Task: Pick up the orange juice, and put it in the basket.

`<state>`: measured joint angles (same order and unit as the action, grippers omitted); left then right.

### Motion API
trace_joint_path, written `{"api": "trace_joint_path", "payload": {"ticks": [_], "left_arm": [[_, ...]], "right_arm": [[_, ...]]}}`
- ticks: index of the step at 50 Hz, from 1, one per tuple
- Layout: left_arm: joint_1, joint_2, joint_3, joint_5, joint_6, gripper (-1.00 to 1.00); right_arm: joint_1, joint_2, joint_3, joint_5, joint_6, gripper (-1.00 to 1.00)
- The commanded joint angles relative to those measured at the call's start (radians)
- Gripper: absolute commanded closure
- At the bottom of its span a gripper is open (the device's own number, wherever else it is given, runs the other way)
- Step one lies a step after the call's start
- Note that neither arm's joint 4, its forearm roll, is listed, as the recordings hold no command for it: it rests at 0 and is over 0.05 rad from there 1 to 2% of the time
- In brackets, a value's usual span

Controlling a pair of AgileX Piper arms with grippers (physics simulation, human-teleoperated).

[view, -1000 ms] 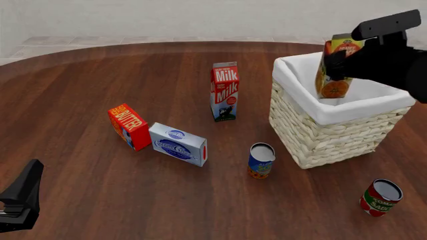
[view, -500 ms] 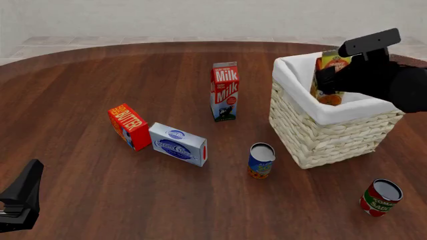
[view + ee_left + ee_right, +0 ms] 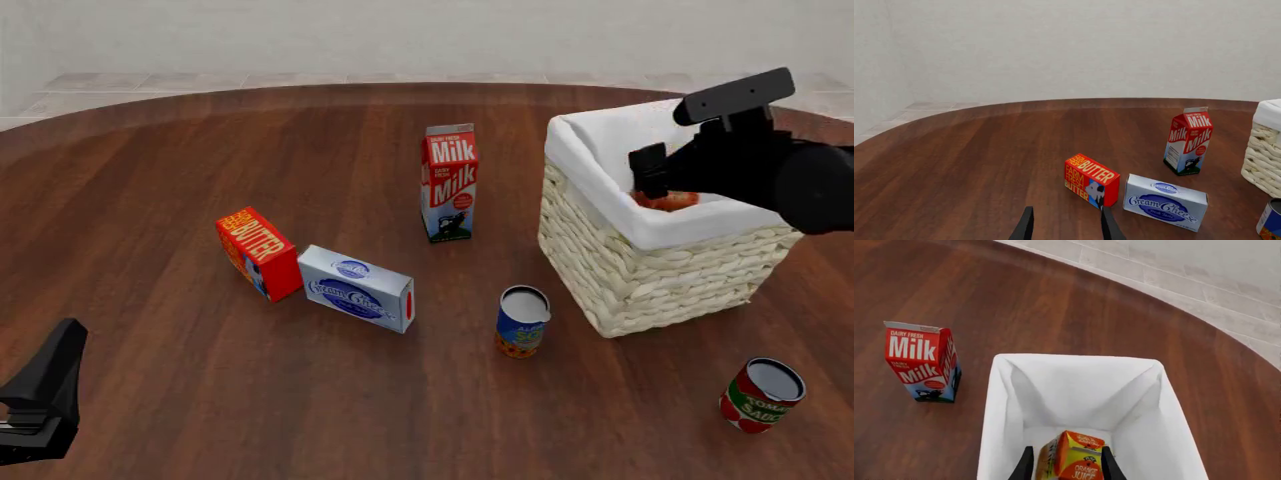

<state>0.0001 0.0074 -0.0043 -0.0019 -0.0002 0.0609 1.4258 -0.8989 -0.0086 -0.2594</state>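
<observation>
In the front view a dark brown wooden table (image 3: 267, 400) meets a pale wall; the right gripper (image 3: 663, 180) reaches into the big pale wicker basket with white lining (image 3: 641, 270). The left wrist view shows the left gripper (image 3: 1066, 227) with fingers apart, empty, and boxes reading "Butter" (image 3: 1091, 180), "Cream Cheese" (image 3: 1164, 201), "Milk" (image 3: 1187, 141). In the right wrist view the fingers are open above the orange gable-top carton labelled "Orange Juice" (image 3: 1071, 455), inside the basket.
</observation>
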Motion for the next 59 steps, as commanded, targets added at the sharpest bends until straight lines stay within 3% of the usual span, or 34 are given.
{"api": "trace_joint_path", "payload": {"ticks": [1, 17, 59], "left_arm": [[0.000, 0.000, 0.000, 0.000, 0.000, -1.00], [0.000, 0.000, 0.000, 0.000, 0.000, -1.00], [0.000, 0.000, 0.000, 0.000, 0.000, -1.00]], "right_arm": [[0.001, 0.000, 0.003, -0.006, 0.005, -1.00], [0.009, -0.020, 0.001, -0.002, -0.002, -1.00], [0.038, -0.220, -0.117, 0.142, 0.009, -1.00]]}}
